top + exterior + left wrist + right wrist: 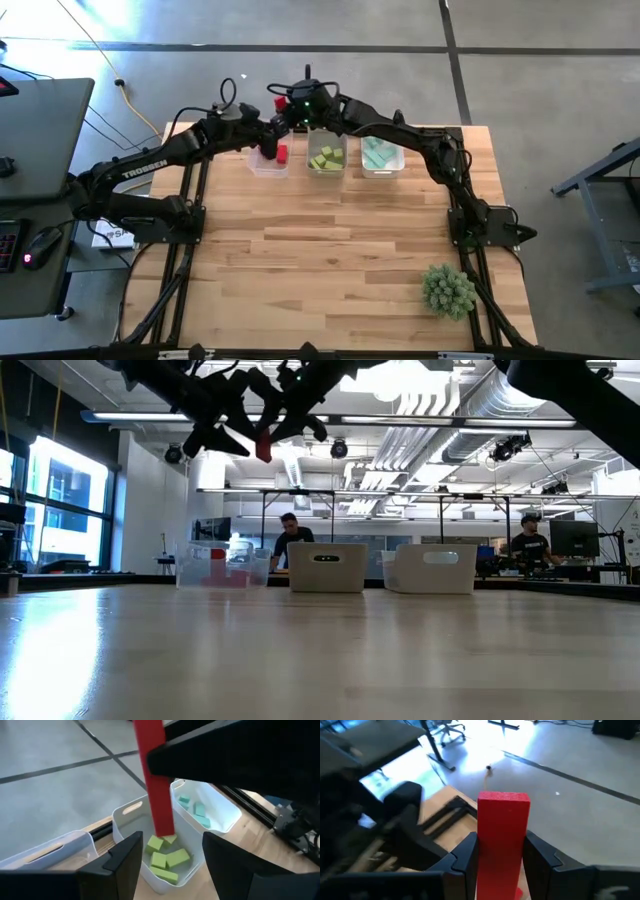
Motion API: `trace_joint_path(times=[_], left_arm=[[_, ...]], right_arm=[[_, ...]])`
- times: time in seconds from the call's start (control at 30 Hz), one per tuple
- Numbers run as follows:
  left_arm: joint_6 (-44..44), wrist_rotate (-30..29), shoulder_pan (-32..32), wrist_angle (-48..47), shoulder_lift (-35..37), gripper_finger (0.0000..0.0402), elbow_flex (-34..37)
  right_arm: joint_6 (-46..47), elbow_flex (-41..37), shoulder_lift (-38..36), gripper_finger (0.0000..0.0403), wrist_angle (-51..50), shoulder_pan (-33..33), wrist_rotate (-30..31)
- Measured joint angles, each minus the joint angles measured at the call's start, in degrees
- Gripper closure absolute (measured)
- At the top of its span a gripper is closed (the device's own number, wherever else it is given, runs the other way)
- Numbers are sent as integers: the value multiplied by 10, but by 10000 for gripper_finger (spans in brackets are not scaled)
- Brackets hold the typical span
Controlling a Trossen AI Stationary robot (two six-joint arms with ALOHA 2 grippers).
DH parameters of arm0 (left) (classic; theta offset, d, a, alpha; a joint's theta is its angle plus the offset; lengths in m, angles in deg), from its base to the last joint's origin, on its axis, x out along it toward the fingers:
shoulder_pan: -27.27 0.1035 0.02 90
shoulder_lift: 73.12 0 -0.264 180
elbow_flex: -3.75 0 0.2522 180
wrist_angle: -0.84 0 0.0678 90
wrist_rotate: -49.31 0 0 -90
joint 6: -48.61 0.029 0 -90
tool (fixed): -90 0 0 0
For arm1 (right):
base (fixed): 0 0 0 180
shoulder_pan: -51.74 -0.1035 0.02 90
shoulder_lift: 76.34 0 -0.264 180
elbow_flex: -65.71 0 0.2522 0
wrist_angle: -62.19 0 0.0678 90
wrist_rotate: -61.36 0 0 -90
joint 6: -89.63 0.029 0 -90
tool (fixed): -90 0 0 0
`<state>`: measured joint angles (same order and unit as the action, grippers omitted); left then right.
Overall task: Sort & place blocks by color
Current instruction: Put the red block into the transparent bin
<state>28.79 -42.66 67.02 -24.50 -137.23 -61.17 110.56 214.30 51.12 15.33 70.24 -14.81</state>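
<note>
Wooden table (330, 250), TROSSEN-marked left arm fingers (170, 857) open, right fingers (501, 855) gripping red bar (502, 840).

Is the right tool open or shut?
Shut: the right tool has both fingers pressed against the red bar, seen in its wrist view.

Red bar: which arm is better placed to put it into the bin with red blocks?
Left. The right gripper is shut on the red bar, but the bin with red blocks is on the left arm's side. The left gripper is open and empty.
</note>
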Motion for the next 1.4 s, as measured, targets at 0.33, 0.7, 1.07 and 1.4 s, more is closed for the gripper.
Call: trace_joint_path(times=[0.33,0.7,1.07,1.4], left_arm=[[-8,-9,-1,25,1,206,0],[56,-35,0,37,2,206,0],[112,-28,0,19,28,206,1],[102,-55,23,25,75,206,0]], right_arm=[[30,0,-1,304,12,-10,-18],[59,0,0,304,13,-12,-31],[51,1,-15,304,38,-4,-64],[40,1,-23,304,56,0,-69]])
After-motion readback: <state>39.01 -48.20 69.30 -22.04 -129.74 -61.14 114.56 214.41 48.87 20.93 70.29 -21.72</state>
